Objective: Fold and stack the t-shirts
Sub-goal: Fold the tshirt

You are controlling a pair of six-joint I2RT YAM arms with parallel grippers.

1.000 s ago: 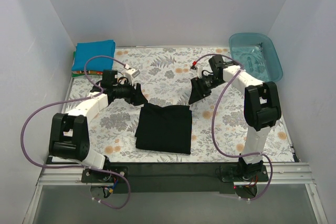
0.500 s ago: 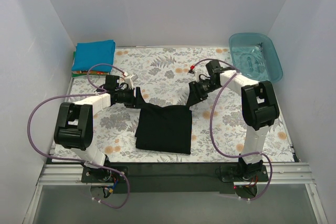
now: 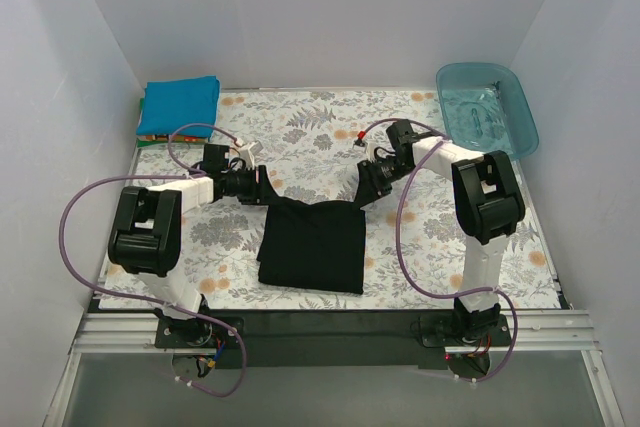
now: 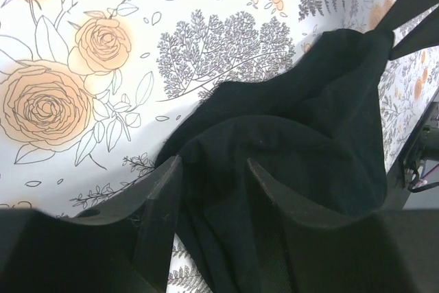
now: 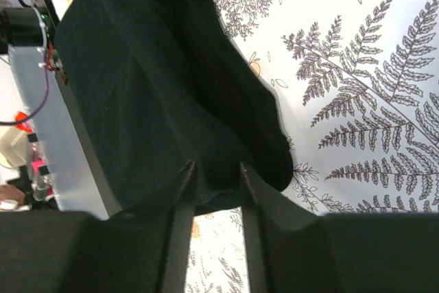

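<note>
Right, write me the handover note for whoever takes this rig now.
Left hand: closing on the far-left corner of the black t-shirt.
Right hand: closing on its far-right corner.
That far edge is not lifted yet; it and the rest lie on the tablecloth.
Done: blue t-shirt folded in the far-left corner.
Left: finish folding the black one and stack it on the blue.

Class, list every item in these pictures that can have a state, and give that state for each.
black t-shirt, folded, far edge not lifted yet.
blue t-shirt, folded, lying at the far left.
teal tub, upright, looks empty.
left end effector, closing on the black t-shirt's far left corner.
right end effector, closing on its far right corner.
</note>
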